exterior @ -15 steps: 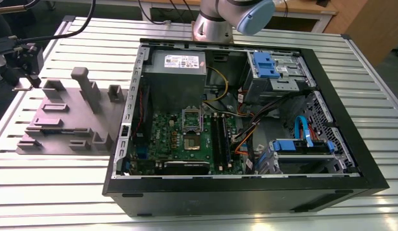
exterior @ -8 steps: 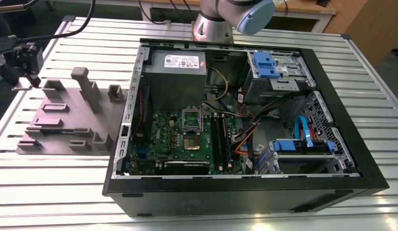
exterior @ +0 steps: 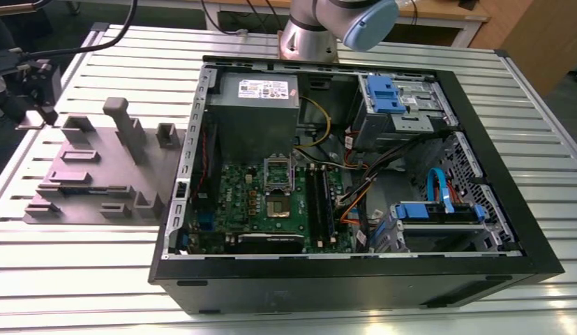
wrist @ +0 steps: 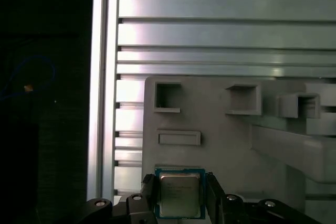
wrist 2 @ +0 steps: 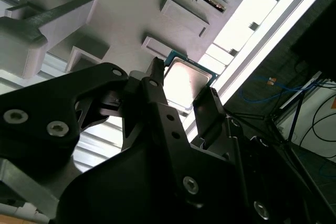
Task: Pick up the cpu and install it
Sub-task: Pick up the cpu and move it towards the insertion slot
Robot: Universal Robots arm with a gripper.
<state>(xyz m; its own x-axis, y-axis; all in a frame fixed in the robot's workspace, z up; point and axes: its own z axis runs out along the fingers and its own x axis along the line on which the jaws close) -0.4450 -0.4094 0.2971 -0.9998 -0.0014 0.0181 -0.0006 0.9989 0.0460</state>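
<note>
The cpu point(wrist: 179, 195) is clamped by the gripper point(wrist: 180, 180) at the tray point(wrist: 220, 124), while installation in the computer case point(exterior: 363, 279) is left undone.

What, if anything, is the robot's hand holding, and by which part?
The cpu. In the first wrist view the hand appears to clamp it by two opposite side edges, its metal top showing.
</note>
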